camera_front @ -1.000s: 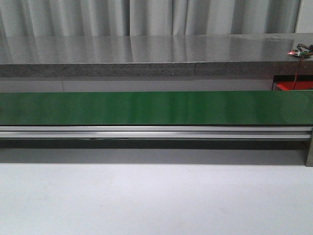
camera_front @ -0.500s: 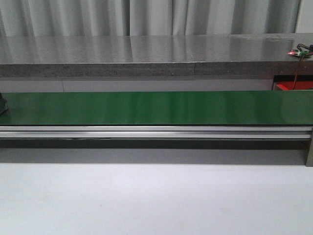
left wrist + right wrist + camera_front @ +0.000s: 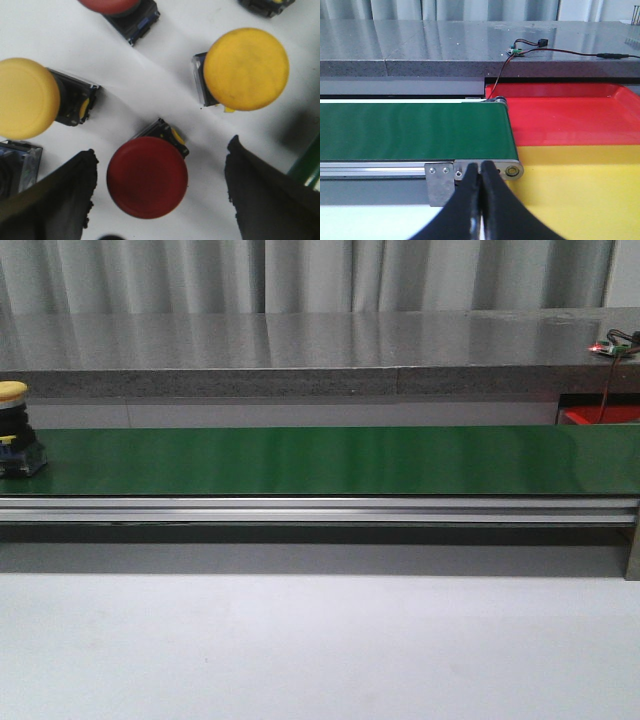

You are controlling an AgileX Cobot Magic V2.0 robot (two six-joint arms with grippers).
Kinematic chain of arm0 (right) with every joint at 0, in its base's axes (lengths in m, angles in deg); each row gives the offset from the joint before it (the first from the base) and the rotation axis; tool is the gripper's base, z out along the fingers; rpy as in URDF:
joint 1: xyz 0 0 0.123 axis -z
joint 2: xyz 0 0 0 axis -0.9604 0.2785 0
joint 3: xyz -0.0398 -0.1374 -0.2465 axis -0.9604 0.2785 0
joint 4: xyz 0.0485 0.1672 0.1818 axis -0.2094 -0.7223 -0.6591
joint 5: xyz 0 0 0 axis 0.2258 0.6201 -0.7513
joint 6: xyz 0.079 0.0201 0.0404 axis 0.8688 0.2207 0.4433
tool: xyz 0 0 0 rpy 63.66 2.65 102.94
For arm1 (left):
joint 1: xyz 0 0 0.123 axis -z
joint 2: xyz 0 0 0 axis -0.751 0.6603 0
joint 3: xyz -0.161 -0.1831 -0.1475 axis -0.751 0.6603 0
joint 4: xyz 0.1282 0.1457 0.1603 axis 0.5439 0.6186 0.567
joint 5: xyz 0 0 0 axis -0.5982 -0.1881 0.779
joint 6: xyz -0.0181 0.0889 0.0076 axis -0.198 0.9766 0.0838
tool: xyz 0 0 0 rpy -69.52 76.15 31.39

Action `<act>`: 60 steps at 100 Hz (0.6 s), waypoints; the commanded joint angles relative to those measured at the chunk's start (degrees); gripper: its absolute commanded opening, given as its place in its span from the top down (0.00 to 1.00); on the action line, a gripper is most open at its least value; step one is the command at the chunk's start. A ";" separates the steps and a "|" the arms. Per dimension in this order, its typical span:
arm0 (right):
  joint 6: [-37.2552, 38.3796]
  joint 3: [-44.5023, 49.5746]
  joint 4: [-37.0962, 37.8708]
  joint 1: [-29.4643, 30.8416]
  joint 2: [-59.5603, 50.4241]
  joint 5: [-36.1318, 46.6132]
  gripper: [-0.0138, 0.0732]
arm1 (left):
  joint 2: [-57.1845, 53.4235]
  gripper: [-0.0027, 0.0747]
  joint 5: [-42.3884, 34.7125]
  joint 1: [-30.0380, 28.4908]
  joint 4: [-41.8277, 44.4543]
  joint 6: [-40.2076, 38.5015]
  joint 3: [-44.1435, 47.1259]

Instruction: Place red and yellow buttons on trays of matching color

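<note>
A yellow button (image 3: 13, 427) rides at the green belt's (image 3: 330, 460) left end. The left pincer (image 3: 157, 192) hangs apart astride a red button (image 3: 147, 177); it probably grips next. The right pincer (image 3: 481, 187) waits pressed together by the red tray (image 3: 570, 115) and yellow tray (image 3: 580, 190).

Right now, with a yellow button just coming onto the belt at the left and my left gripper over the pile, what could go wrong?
The left gripper is open around a red button, but yellow buttons sit close by, so closing might nudge a neighbour.

The yellow button on the belt may reach the far end while the right gripper waits shut there.

At that end the red tray and yellow tray adjoin, so a drop near their border could land wrong.
</note>
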 commanded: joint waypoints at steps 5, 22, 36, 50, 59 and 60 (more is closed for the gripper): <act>-0.24 -1.02 0.82 -0.05 -0.94 4.18 0.92 | -0.94 0.29 -2.55 -0.25 -0.44 -0.57 -1.41; -0.24 -1.02 0.82 -0.05 -0.94 4.18 0.92 | -0.08 0.29 -4.12 -0.25 -0.24 -0.57 -1.41; -0.24 -1.02 0.82 -0.05 -0.94 4.18 0.92 | -0.08 0.36 -4.48 -0.25 0.07 -0.57 -1.41; -0.24 -1.02 0.82 -0.05 -0.94 4.18 0.92 | -0.08 0.53 -4.60 -0.25 0.07 -0.57 -1.41; -0.24 -1.02 0.82 -0.05 -0.94 4.18 0.92 | -0.08 0.61 -4.60 -0.25 0.07 -0.57 -1.41; -0.24 -1.02 0.82 -0.05 -0.94 4.18 0.92 | -0.08 0.62 -4.60 -0.25 0.07 -0.57 -1.41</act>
